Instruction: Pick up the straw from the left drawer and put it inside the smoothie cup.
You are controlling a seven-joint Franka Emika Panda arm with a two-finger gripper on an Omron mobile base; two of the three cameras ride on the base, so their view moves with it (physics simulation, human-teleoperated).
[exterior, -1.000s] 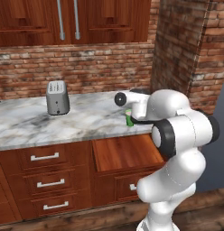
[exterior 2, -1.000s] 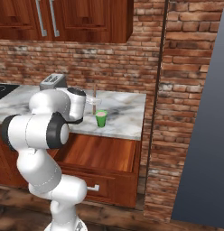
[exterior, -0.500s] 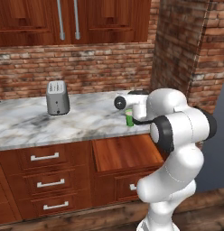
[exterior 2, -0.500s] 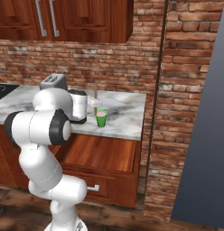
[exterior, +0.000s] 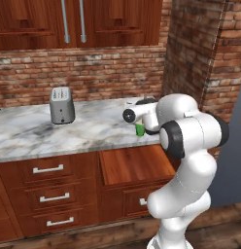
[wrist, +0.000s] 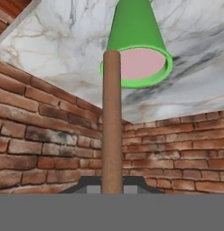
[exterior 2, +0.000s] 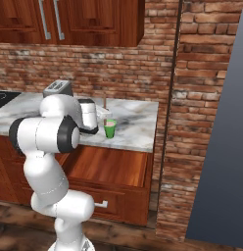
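Note:
My gripper [wrist: 112,187] is shut on the straw [wrist: 112,122], a thin tan stick running straight away from the fingertips. Its far end overlaps the near rim of the smoothie cup [wrist: 136,58], a green tapered cup with pink contents. In the right base view the straw [exterior 2: 105,104] stands upright just left of the cup [exterior 2: 110,128] on the marble counter, held by my gripper [exterior 2: 105,115]. The cup [exterior: 140,129] shows partly behind my arm in the left base view. The right drawer [exterior: 134,165] stands pulled out below the counter, its wood floor [exterior 2: 113,166] bare.
A grey toaster [exterior: 62,105] stands at the back of the counter, to the left. A brick pillar [exterior 2: 192,112] closes the counter's right end. Narrow drawer fronts with silver handles [exterior: 48,169] sit left of the open drawer. Wooden wall cabinets [exterior: 74,22] hang above.
The hand with the straw has shifted a little lower and closer to the green cup. The cup, toaster and open drawer have stayed put.

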